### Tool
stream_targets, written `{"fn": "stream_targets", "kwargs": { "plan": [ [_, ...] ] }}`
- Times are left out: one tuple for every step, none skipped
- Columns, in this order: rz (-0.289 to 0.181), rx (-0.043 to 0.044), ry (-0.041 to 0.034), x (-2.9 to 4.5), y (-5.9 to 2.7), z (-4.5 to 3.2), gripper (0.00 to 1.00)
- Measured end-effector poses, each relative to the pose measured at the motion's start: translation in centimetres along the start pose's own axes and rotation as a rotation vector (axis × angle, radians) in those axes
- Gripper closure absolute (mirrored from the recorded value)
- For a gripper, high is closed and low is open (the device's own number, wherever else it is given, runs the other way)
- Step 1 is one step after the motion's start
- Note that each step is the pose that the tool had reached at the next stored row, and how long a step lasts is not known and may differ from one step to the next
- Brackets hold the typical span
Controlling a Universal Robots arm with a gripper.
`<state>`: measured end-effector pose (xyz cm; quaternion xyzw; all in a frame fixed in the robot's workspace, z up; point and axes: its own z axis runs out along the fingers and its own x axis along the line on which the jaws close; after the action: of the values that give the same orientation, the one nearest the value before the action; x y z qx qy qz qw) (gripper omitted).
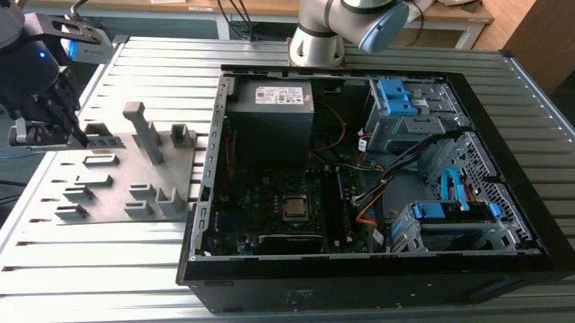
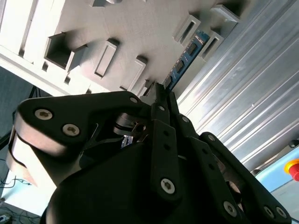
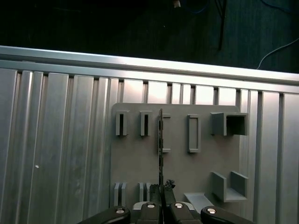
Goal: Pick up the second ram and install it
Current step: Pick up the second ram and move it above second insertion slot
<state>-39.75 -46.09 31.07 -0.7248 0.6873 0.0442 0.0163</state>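
The gripper [image 3: 161, 193] has its two dark fingers drawn in close, with only a thin gap between them. The near end of the second ram [image 3: 160, 140] sits in that gap, so the fingers appear to be clamped on it.

In the first wrist view the memory stick is seen edge-on as a thin dark line. It runs straight out from the fingertips, with its long axis in line with the gripper's reach. Its far part lies beside the bracket-shaped blocks of the gray holder tray [image 3: 205, 163]. Whether the stick rests in its holder or is lifted just clear cannot be told.

In the second wrist view the gripper [image 2: 159, 93] points the same way. The stick [image 2: 184, 60] shows a bluish face with dark chips and reaches out over the tray [image 2: 140, 28] near the tray's edge.

In the exterior view the gripper [image 1: 72, 134] hangs at the far left over the tray [image 1: 108, 188]. The stick [image 1: 104, 142] reads as a short dark bar pointing toward the exterior view's right.

Beyond it, well apart on the ribbed metal table [image 1: 90, 269], the open computer case [image 1: 202, 222] lies on its side with the motherboard [image 1: 269, 195] exposed.
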Motion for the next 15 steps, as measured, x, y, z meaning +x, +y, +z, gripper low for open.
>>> {"fn": "stream_targets", "kwargs": {
  "plan": [
    [0.0,-0.0001,-0.0002,-0.01,0.0,-0.07,0.86],
    [0.0,0.0,-0.0005,-0.01,0.01,-0.15,0.86],
    [0.0,0.0,-0.0007,-0.02,0.01,-0.23,0.86],
    [0.0,0.0,-0.001,-0.03,0.01,-0.31,0.86],
    [0.0,0.0001,-0.0013,-0.03,0.02,-0.38,0.86],
    [0.0,0.0001,-0.0016,-0.04,0.02,-0.46,0.86],
    [0.0,0.0001,-0.0019,-0.05,0.02,-0.53,0.86],
    [0.0,0.0002,-0.0022,-0.05,0.02,-0.61,0.86],
    [0.0,0.0002,-0.0025,-0.06,0.03,-0.68,0.86],
    [0.0,0.0001,-0.0027,-0.07,0.03,-0.76,0.86],
    [0.0,0.0001,-0.003,-0.07,0.03,-0.83,0.86],
    [0.0,0.0002,-0.0033,-0.08,0.04,-0.89,0.86],
    [0.0,0.0001,-0.0036,-0.08,0.04,-0.97,0.86],
    [0.0,0.0001,-0.0038,-0.09,0.04,-1.05,0.86],
    [0.0,0.0003,-0.0043,-0.1,0.04,-1.13,0.86]
  ]
}}
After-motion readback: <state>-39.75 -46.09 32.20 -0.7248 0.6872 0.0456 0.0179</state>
